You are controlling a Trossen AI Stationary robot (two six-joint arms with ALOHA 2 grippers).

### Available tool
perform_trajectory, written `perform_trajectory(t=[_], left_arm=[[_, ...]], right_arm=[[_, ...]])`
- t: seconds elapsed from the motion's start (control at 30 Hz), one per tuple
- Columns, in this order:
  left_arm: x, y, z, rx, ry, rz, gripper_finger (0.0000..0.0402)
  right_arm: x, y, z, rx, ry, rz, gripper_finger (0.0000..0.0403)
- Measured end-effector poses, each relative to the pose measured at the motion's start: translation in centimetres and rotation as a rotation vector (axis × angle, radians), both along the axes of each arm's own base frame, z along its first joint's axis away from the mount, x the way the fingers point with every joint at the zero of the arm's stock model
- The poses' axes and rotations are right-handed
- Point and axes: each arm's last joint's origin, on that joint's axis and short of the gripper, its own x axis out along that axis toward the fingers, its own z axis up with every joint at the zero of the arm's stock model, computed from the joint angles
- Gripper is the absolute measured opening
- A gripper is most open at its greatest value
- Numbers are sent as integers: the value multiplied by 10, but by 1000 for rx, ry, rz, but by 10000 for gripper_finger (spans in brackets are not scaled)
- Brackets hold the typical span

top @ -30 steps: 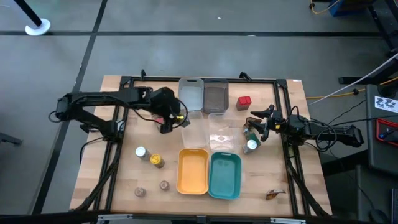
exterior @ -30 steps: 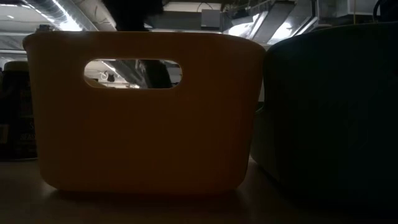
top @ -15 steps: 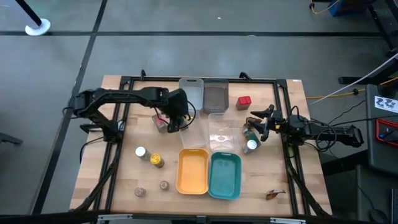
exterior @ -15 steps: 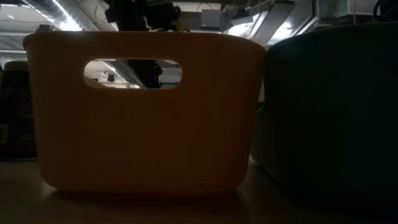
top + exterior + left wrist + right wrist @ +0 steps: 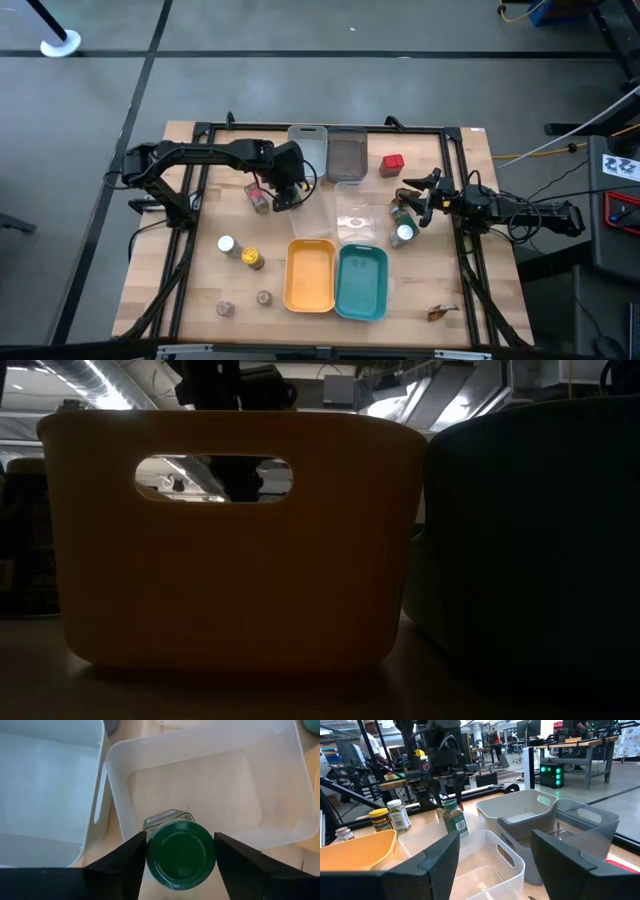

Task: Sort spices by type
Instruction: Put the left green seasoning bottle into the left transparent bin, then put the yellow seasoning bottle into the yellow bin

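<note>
A light wooden tabletop (image 5: 200, 290) inside a black frame stands on a grey floor, with a busy workshop showing beyond it in the right wrist view; nearest the front edge sit a yellow plastic tray (image 5: 310, 275) and a teal plastic tray (image 5: 362, 282) side by side, both apparently empty, with two small brown jars (image 5: 245, 303) to their left and a white-lidded jar (image 5: 227, 244) beside a yellow-lidded jar (image 5: 251, 259) a little farther back. In the middle row, the left gripper (image 5: 180, 851) hangs over the left wall of a clear plastic tray (image 5: 210, 785) with a green-lidded glass spice jar (image 5: 180, 854) between its fingers (image 5: 125, 865); slim gaps show either side of the lid, so whether they grip it or are letting go I cannot tell; the spot suggests this tray is meant for the green-lidded kind. The right gripper (image 5: 490, 860) waits at the table's right, fingers apart and empty, near another green-lidded jar (image 5: 403, 231). Farthest back stand a pale grey tray (image 5: 308, 148), a dark grey tray (image 5: 347, 152) and a small red boxy tin (image 5: 391, 163), still unsorted.
</note>
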Motion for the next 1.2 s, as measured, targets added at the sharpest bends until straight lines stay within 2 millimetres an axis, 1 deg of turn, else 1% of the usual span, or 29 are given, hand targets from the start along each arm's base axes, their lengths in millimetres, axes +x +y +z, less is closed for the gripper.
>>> perform_trajectory(t=[0.2,0.37,0.6,0.73,0.9,1.03,1.2], left_arm=[[0,0,0,8,1,10,246],[1,1,3,16,-24,7,252],[4,1,31,28,-18,-18,253],[3,-2,49,23,7,-32,253],[-2,-14,60,-4,78,-48,253],[-8,-30,59,-36,170,-62,253],[-18,-55,57,-76,313,-62,253]], right_arm=[[0,0,0,0,0,0,243],[0,0,0,0,0,0,243],[0,0,0,0,0,0,243],[0,0,0,0,0,0,243],[0,0,0,0,0,0,243],[0,0,0,0,0,0,243],[0,0,0,0,0,0,243]])
